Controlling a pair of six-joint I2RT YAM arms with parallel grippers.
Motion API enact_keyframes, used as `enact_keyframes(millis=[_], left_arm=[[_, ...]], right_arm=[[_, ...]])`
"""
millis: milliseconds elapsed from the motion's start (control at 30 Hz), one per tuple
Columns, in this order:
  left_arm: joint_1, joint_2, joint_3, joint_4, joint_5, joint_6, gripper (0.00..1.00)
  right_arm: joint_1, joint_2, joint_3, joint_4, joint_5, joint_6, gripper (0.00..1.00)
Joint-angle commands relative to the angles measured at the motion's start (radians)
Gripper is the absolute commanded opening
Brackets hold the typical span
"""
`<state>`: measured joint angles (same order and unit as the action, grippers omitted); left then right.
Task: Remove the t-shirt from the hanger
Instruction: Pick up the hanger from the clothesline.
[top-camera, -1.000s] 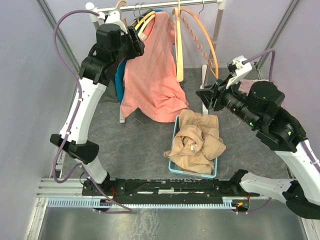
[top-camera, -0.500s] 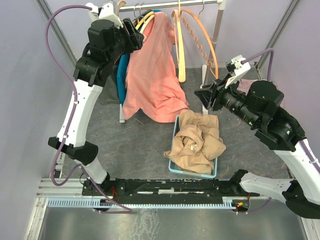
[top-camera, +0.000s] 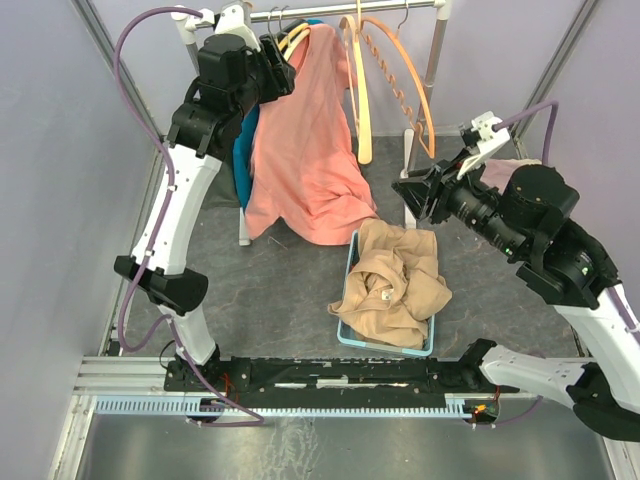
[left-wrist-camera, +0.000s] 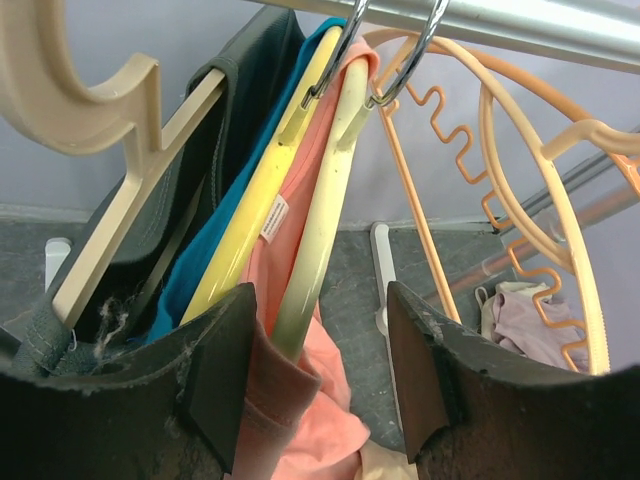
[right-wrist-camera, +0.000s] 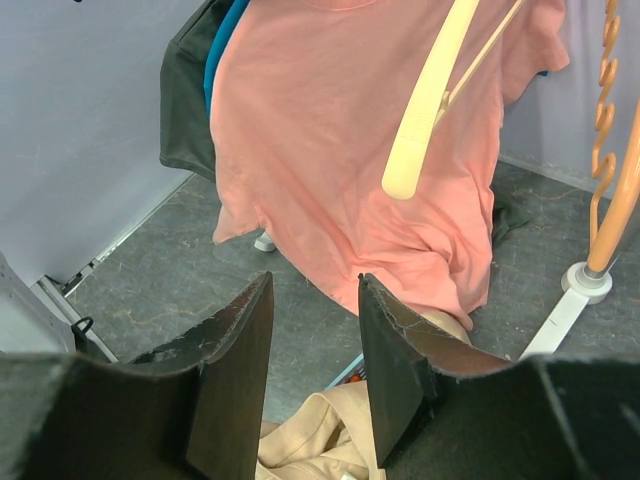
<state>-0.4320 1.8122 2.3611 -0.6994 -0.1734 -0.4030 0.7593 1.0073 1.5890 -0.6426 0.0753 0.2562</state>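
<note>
The salmon t-shirt (top-camera: 305, 150) hangs on a pale hanger (left-wrist-camera: 318, 225) from the rack rod (top-camera: 340, 12). Its hem droops to the basket. My left gripper (top-camera: 272, 72) is up at the shirt's collar. In the left wrist view the left gripper (left-wrist-camera: 320, 300) is open, with the pale hanger arm and the salmon collar (left-wrist-camera: 275, 385) between its jaws and the collar against the left finger (left-wrist-camera: 215, 380). My right gripper (top-camera: 410, 195) is open and empty, right of the shirt's lower edge. In the right wrist view the right gripper (right-wrist-camera: 315, 285) points at the shirt (right-wrist-camera: 330, 130).
A teal shirt on a yellow hanger (left-wrist-camera: 250, 240), a dark shirt (left-wrist-camera: 230, 120) and a beige hanger (left-wrist-camera: 100, 230) hang left of the salmon one. Bare orange hangers (top-camera: 400, 80) and a cream hanger (top-camera: 357, 100) hang to its right. A blue basket (top-camera: 346, 290) holds a tan garment (top-camera: 392, 285).
My left gripper has moved up and slightly right along the rack to the shirt's collar. The shirt still hangs as before. The right arm has barely shifted.
</note>
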Motion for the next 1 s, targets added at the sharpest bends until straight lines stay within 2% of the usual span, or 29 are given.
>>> enact_keyframes(millis=[0,133,467,733,967], left_arm=[[0.006,-0.008,0.023,0.075,-0.036,0.007,0.61],[0.006,-0.001,0.014,0.097,-0.03,0.015,0.61],[0.009,0.036,0.019,0.137,0.045,-0.002,0.5],[0.008,0.03,0.029,0.113,-0.03,0.041,0.51],[0.009,0.038,0.017,0.083,-0.031,0.057,0.48]], right_arm=[[0.003,-0.023,-0.004,0.052,-0.011,-0.019,0.47],[0.003,-0.027,-0.008,0.049,-0.008,-0.027,0.48],[0.004,-0.03,-0.018,0.048,-0.005,-0.041,0.49],[0.003,-0.027,-0.011,0.044,0.002,-0.061,0.5],[0.003,-0.013,-0.005,0.05,-0.004,-0.067,0.5]])
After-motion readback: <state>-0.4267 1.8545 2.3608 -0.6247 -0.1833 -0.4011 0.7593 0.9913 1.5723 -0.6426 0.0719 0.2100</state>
